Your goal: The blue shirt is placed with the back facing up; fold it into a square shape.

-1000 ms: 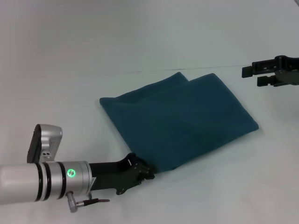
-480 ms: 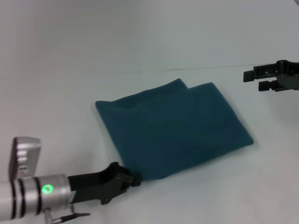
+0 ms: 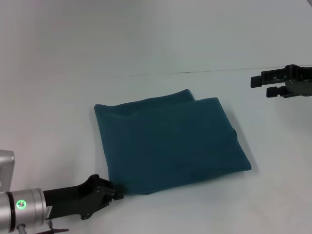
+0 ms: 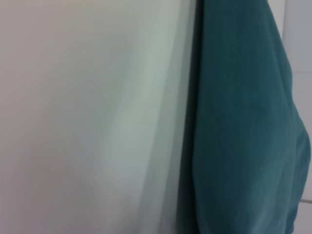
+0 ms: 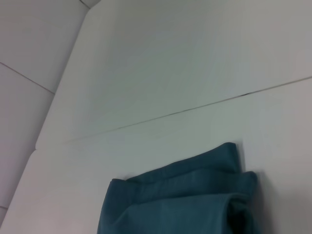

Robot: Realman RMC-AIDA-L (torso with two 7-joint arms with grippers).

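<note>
The blue shirt (image 3: 170,146) lies folded into a rough square on the white table, plain side up, with no lettering showing. My left gripper (image 3: 116,194) is low at the shirt's near left corner, shut on that corner. My right gripper (image 3: 259,87) hovers open and empty above the table, to the right of and beyond the shirt, apart from it. The shirt also shows in the left wrist view (image 4: 243,122) and in the right wrist view (image 5: 180,200), where its stacked folded layers are visible.
The white table (image 3: 146,44) surrounds the shirt on all sides. A thin dark seam (image 3: 195,72) runs across the table behind the shirt.
My left gripper has pulled back toward the left and near edge, dragging the folded shirt with it; the shirt has slid left and turned slightly. The right gripper has barely moved.
</note>
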